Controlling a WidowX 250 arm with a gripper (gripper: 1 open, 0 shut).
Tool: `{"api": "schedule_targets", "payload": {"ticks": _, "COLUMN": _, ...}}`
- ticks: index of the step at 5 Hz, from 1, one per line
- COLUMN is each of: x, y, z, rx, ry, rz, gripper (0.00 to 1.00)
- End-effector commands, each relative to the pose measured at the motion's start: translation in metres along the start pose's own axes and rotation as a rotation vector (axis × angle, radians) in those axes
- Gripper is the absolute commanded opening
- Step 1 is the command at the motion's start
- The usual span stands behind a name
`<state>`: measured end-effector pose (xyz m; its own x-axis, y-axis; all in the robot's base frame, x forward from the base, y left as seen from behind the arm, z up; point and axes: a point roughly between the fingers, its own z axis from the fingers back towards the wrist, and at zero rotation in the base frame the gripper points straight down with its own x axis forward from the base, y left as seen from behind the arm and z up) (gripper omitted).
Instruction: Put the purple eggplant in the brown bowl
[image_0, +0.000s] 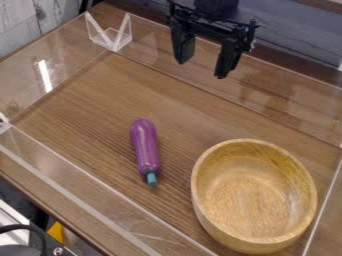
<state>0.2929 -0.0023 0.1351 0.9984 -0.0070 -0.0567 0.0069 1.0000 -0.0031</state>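
The purple eggplant (144, 148) lies on the wooden table near the middle, its teal stem tip pointing toward the front. To its right sits the brown bowl (254, 232), wide, light wood, with nothing inside it. My gripper (203, 55) hangs at the back of the table, pointing down, well above and behind the eggplant. Its black fingers (229, 58) stand apart and hold nothing.
A clear plastic wall (80, 205) runs along the table's front and left edges. A small clear stand (110, 33) sits at the back left corner. Bare wood (94, 105) lies between the gripper and the eggplant.
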Motion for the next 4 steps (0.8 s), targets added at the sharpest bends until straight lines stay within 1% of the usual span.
{"api": "schedule_targets", "payload": {"ticks": 1, "x": 0.0, "y": 0.003, "z": -0.001, "rx": -0.004, "ry": 0.0, "rz": -0.003, "gripper": 1.0}}
{"api": "schedule_targets", "payload": {"ticks": 2, "x": 0.0, "y": 0.006, "z": -0.002, "rx": -0.006, "ry": 0.0, "rz": -0.001, "gripper": 1.0}}
{"api": "schedule_targets", "payload": {"ticks": 4, "x": 0.011, "y": 0.008, "z": 0.009, "rx": 0.004, "ry": -0.06, "rz": 0.031, "gripper": 1.0}}
